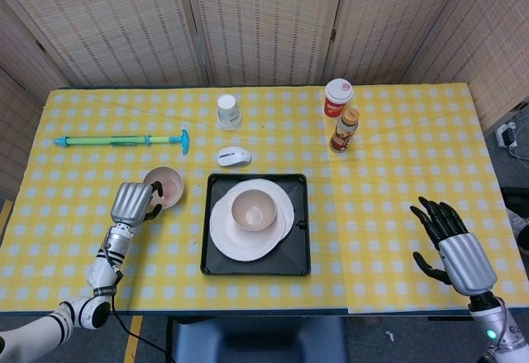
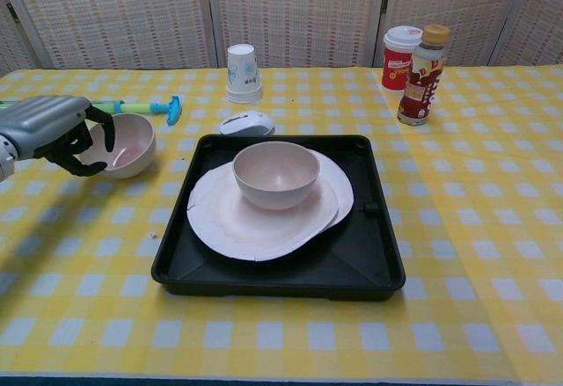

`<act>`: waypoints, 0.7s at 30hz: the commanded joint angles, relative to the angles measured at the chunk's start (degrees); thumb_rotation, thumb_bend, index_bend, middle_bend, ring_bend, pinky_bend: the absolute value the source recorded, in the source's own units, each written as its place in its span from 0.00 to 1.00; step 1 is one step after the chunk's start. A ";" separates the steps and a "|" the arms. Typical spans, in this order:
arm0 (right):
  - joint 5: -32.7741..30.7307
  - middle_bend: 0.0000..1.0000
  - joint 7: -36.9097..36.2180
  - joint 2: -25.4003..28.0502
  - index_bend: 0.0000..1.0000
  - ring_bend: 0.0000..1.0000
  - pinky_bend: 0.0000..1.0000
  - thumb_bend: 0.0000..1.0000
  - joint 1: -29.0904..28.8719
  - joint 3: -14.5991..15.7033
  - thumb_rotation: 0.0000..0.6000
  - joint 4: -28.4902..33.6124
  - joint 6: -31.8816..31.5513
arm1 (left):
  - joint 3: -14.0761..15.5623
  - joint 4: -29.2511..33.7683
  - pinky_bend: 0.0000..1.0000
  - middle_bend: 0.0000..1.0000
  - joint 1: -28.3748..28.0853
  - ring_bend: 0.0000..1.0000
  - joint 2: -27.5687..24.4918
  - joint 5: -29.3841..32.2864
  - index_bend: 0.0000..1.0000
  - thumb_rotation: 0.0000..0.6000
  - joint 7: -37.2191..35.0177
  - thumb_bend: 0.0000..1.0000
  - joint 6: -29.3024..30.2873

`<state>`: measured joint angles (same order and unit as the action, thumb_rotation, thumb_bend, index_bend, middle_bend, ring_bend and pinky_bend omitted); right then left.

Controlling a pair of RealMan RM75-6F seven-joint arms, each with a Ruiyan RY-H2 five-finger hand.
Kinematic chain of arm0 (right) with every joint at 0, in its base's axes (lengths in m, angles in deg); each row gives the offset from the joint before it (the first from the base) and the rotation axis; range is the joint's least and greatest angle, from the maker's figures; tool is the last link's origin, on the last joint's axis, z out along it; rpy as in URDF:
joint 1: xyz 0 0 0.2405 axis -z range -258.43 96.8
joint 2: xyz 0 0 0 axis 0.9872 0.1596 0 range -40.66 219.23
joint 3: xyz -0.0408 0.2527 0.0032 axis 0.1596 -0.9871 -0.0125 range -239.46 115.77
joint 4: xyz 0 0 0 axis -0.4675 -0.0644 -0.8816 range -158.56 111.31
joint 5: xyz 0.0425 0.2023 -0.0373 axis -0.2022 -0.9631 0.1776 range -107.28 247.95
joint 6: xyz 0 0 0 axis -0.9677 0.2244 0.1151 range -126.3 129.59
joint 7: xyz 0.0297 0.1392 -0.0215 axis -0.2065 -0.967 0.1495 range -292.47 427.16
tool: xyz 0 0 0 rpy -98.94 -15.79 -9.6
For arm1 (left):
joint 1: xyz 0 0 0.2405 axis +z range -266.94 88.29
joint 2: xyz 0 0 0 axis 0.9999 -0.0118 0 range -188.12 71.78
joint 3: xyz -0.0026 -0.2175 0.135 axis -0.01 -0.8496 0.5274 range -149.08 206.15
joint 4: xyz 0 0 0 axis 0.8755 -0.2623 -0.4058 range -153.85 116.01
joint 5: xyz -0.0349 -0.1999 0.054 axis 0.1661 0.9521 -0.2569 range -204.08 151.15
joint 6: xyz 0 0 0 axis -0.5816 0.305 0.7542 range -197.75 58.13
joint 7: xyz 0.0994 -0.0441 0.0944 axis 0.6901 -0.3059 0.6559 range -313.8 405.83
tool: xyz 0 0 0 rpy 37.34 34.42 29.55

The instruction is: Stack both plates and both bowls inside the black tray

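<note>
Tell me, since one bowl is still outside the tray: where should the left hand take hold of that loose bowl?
On the rim, from its left side. The loose bowl is tilted, its mouth turned toward the left hand, so its thin left rim is tipped down right where the left hand has its fingers; that edge probably suits a pinch.

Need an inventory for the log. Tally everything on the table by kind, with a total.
Plates: 2
Bowls: 2
Black tray: 1
Cups: 3
Bottle: 1
Computer mouse: 1
Green-and-blue pump toy: 1
Total: 11
</note>
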<state>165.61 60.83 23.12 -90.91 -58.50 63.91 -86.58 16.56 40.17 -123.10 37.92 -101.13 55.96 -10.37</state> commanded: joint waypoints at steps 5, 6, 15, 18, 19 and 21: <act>-0.40 0.00 -0.26 -0.27 0.00 0.00 0.07 0.39 0.18 -0.58 1.00 -0.48 0.83 | 1.44 -1.18 0.98 1.00 -0.60 0.97 -0.10 -1.42 0.54 1.00 -1.86 0.37 -0.14; -0.38 0.00 -0.25 -0.26 0.00 0.00 0.07 0.39 0.20 -0.63 1.00 -0.47 0.93 | 1.51 -1.16 0.98 1.00 -0.63 0.97 -0.13 -1.62 0.54 1.00 -2.05 0.37 0.14; 0.07 0.00 -0.73 -0.05 0.00 0.00 0.07 0.39 0.40 -1.02 1.00 -0.45 1.34 | 2.20 1.01 0.98 1.00 -0.49 0.97 -0.82 -2.44 0.53 1.00 -1.16 0.37 2.11; 0.32 0.00 -0.82 0.00 0.00 0.00 0.07 0.39 0.52 -1.11 1.00 -0.44 1.28 | 2.49 1.80 0.98 1.00 -0.37 0.97 -1.02 -2.46 0.53 1.00 -0.71 0.37 2.39; 0.36 0.00 -0.82 -0.01 0.00 0.00 0.07 0.39 0.55 -1.14 1.00 -0.44 1.29 | 2.57 1.93 0.98 1.00 -0.36 0.97 -1.05 -2.41 0.53 1.00 -0.53 0.37 2.35; 0.40 0.00 -0.82 -0.01 0.00 0.00 0.07 0.39 0.56 -1.18 1.00 -0.47 1.48 | 2.72 2.07 0.98 1.00 -0.41 0.97 -1.00 -2.29 0.52 1.00 -0.30 0.37 2.21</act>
<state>166.00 60.02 23.11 -90.35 -59.67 63.44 -85.14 19.27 42.24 -123.50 36.92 -103.43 55.65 -8.15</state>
